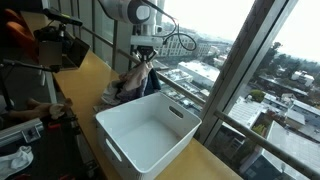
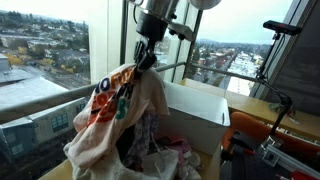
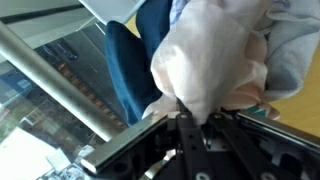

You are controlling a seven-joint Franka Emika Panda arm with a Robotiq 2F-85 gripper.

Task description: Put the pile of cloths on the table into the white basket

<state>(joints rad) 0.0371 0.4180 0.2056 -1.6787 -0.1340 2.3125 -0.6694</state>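
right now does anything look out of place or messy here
Nothing spilled or damaged. The cloths dangle in a lopsided bundle from the gripper, beside the white basket, which is empty.

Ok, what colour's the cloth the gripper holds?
Cream cloth with an orange and green print, clearest in an exterior view.

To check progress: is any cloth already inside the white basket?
No, in an exterior view the basket is empty inside, and the gripper holds the cloths up beside it.
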